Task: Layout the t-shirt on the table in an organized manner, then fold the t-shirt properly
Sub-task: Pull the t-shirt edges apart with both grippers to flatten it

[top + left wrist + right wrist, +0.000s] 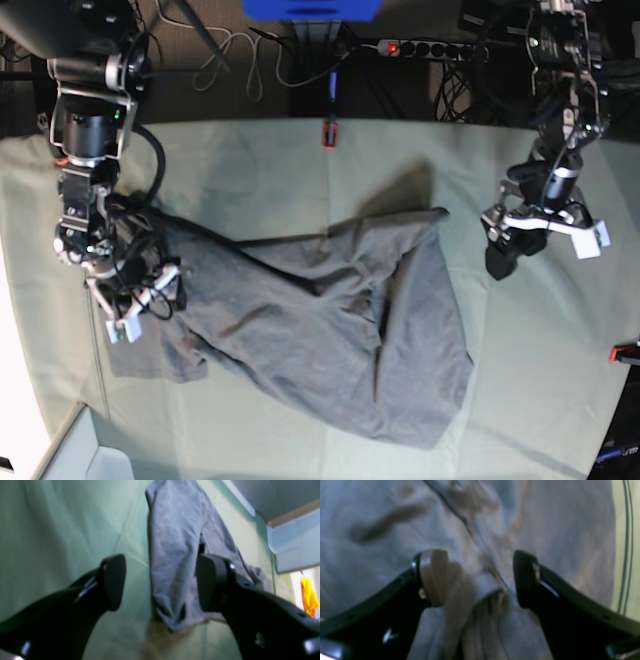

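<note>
The grey t-shirt [320,330] lies crumpled and slanted on the table [250,170], running from the left edge down to the front right. My right gripper [148,300] is low over the shirt's left end. In the right wrist view this gripper [480,578] is open, with a bunched fold of the t-shirt [370,567] loose between its fingers. My left gripper [540,248] hangs open to the right of the shirt's upper corner. From the left wrist, that gripper [161,582] has nothing between its fingers, and the t-shirt [175,542] lies beyond on the table [62,517].
A red clamp [328,133] sits at the table's back edge and another red clamp [625,352] at its right edge. A power strip [420,47] and cables lie behind the table. A pale box corner [80,450] shows at the front left.
</note>
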